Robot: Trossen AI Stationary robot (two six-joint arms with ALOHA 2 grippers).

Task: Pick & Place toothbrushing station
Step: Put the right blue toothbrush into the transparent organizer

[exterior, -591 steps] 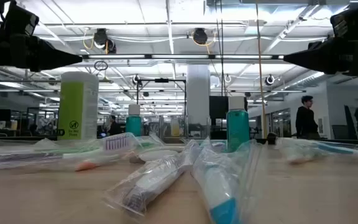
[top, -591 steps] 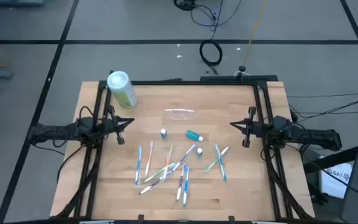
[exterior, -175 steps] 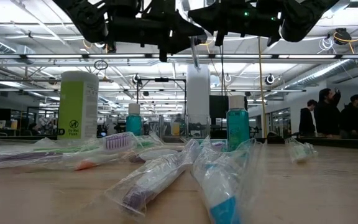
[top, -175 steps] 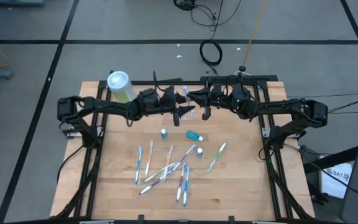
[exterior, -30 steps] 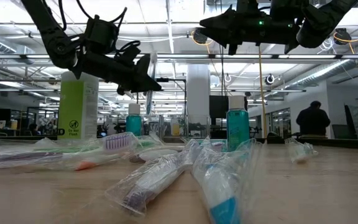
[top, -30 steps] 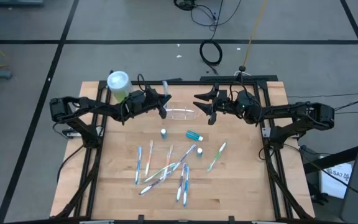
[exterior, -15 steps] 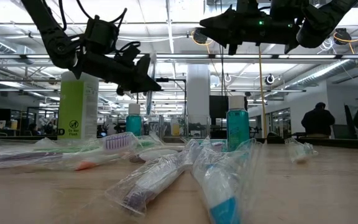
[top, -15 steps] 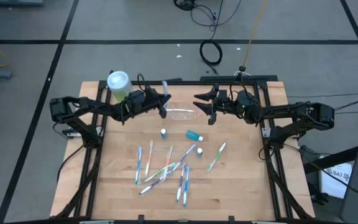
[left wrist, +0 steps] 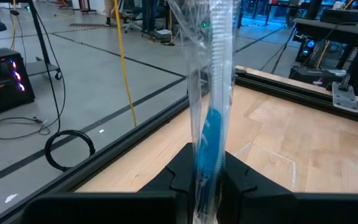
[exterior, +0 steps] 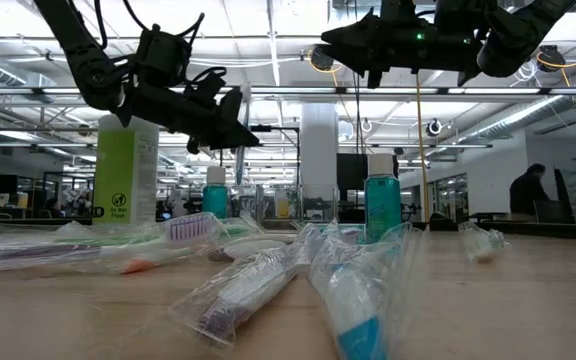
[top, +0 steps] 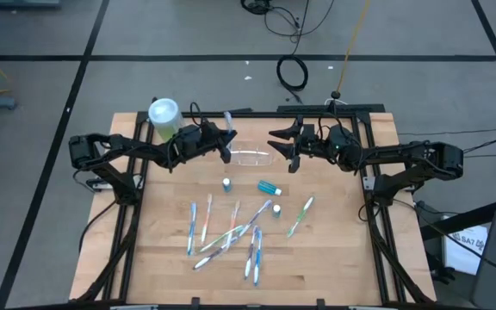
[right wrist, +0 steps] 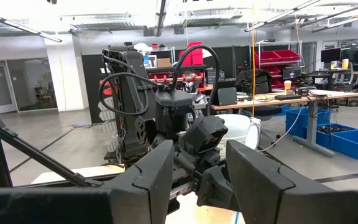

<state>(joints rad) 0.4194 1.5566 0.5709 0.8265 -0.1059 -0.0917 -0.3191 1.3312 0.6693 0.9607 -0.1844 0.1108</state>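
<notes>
Unmoved since a second ago — left gripper (top: 226,143) clamped on wrapped toothbrush (left wrist: 211,93) at station's (top: 250,158) nine o'clock; right gripper (top: 286,148) parted, empty; slick wrapper could slip.

- We note the table (top: 334,258): pale, light-brown wood grain, black frame.
- Canister (top: 167,121): lime green and white, white lid.
- Toothbrushing station (top: 250,158): clear, colourless.
- Wrapped toothbrush (left wrist: 211,93) in the left tool (top: 227,148): clear wrap, blue inside.
- Three small bottles (exterior: 381,207): teal, white caps.
- Loose toothbrushes (top: 231,232): blue, green, pink, white.
- Both arms: black.
- Floor (top: 188,52): grey, dark lines.
</notes>
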